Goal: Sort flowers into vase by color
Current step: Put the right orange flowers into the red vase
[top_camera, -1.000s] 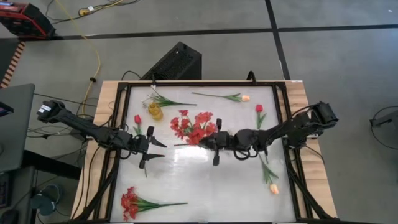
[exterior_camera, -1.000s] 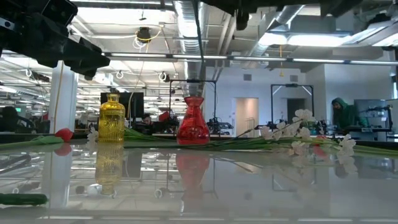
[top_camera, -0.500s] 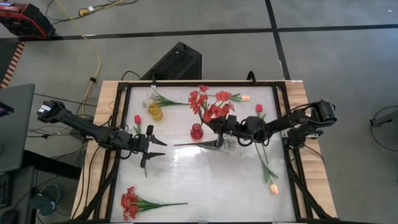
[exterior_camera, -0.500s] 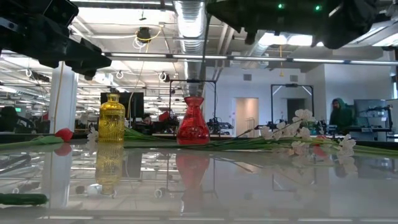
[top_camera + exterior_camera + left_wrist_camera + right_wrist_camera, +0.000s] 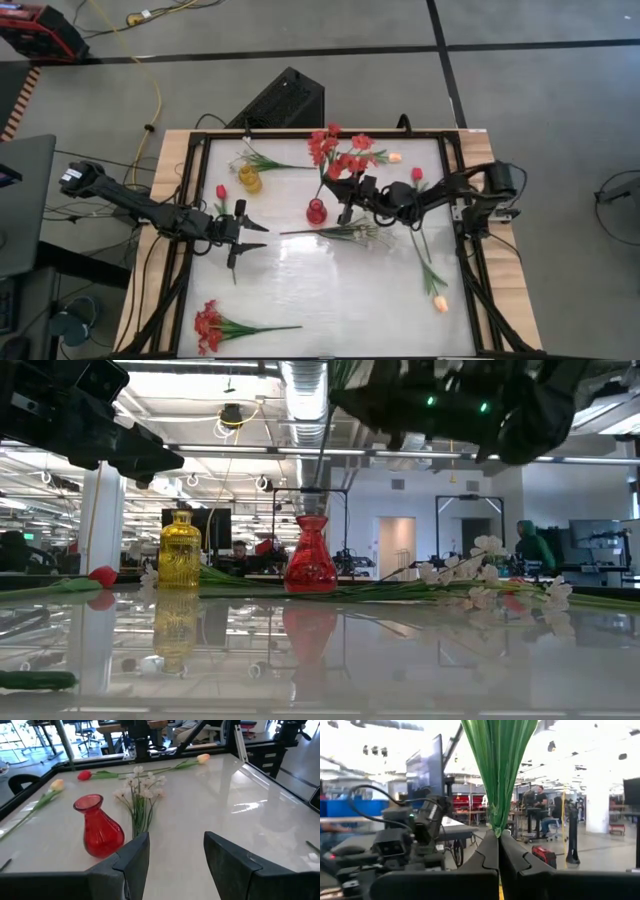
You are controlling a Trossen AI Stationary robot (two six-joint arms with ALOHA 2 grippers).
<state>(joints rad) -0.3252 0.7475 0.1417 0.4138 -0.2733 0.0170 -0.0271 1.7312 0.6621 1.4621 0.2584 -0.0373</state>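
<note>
My right gripper (image 5: 348, 206) is shut on a bushy red flower bunch (image 5: 336, 154), above the table just right of the red vase (image 5: 316, 211). Its green stems (image 5: 498, 765) rise fanning from between the fingers. The yellow vase (image 5: 249, 180) stands farther left. A white spray (image 5: 340, 232) lies flat near the red vase. Red tulips (image 5: 221, 192) (image 5: 416, 175), peach tulips (image 5: 395, 157) (image 5: 440, 303) and another red bunch (image 5: 210, 325) lie on the table. My left gripper (image 5: 245, 241) hovers open at the left, pointing at the red vase (image 5: 100, 827). My right gripper pinches the bunch's gathered green stems (image 5: 496, 826) between its two fingers, which come from the table's right side and lie across the stems. The bunch is lifted clear of the table, its red blooms (image 5: 336, 154) standing beyond the fingers toward the far edge.
A black frame (image 5: 190, 200) rims the glossy white table top. A dark box (image 5: 285, 100) sits on the floor beyond the far edge. Bare surface lies in the near middle of the table. People and desks show in the room behind.
My right gripper, still shut on the red bunch, has moved from over the table's middle toward the far edge and tipped its fingers upward. The blooms have swung toward the far edge, uncovering the red vase. My left gripper has kept still.
</note>
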